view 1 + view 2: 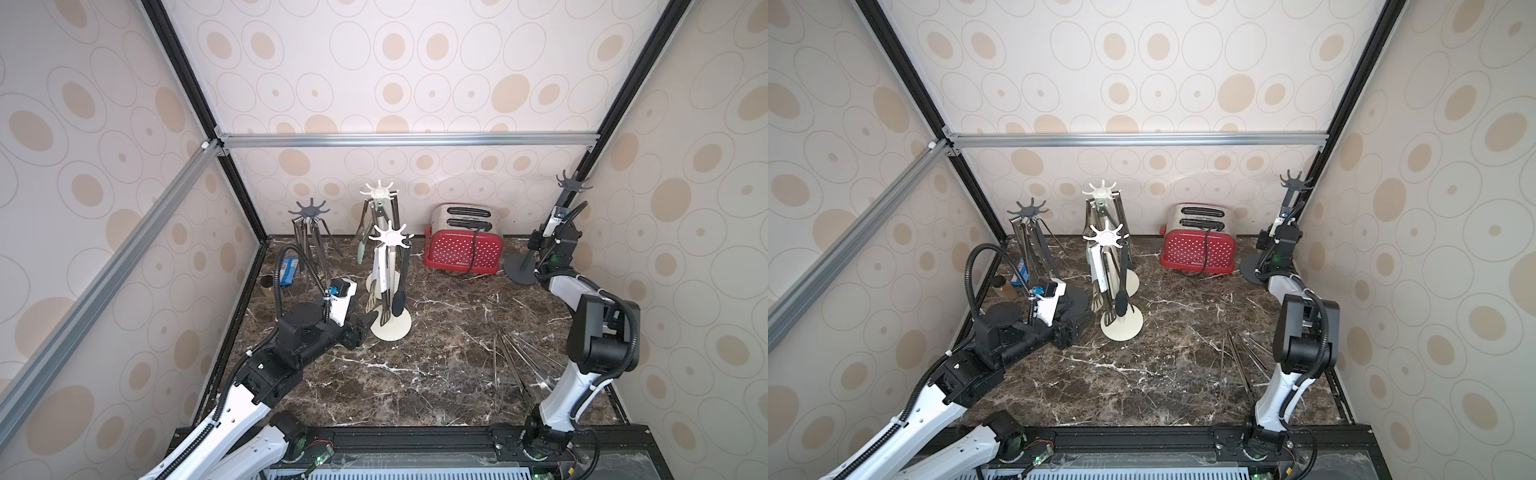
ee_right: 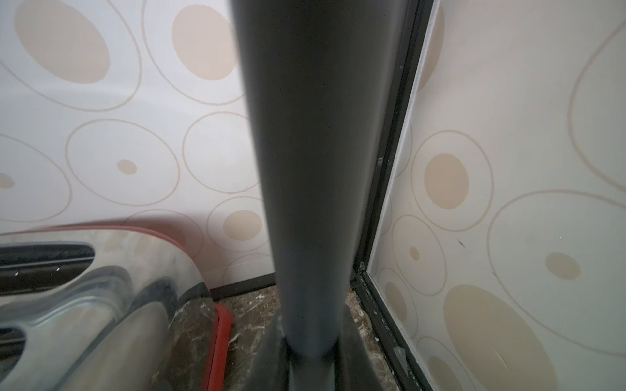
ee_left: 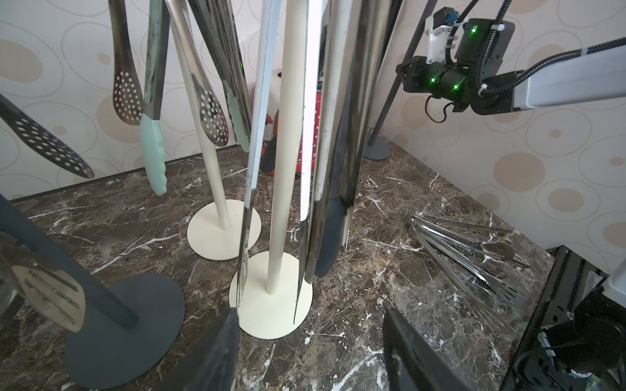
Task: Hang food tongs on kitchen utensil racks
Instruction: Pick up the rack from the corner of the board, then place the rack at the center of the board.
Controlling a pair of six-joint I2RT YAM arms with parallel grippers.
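Observation:
Several loose steel food tongs (image 1: pixel 515 361) (image 3: pixel 474 254) lie on the marble at the front right. Of the kitchen utensil racks, the dark grey one (image 1: pixel 309 211) at the back left and two cream ones (image 1: pixel 390 236) (image 1: pixel 379 192) carry hanging tongs. Another dark grey rack (image 1: pixel 571 181) (image 1: pixel 1295 181) in the back right corner carries nothing and leans. My right gripper (image 1: pixel 539 244) (image 2: pixel 311 342) is shut on its pole (image 2: pixel 315 169), partway up. My left gripper (image 1: pixel 368 322) (image 3: pixel 311 309) is open and holds nothing, beside the front cream rack, well above its base (image 3: pixel 271 304).
A red-and-steel toaster (image 1: pixel 463 245) stands at the back, just left of the held rack. A blue box (image 1: pixel 289 270) and a small jar (image 1: pixel 266 282) sit by the left wall. Walls close in on three sides.

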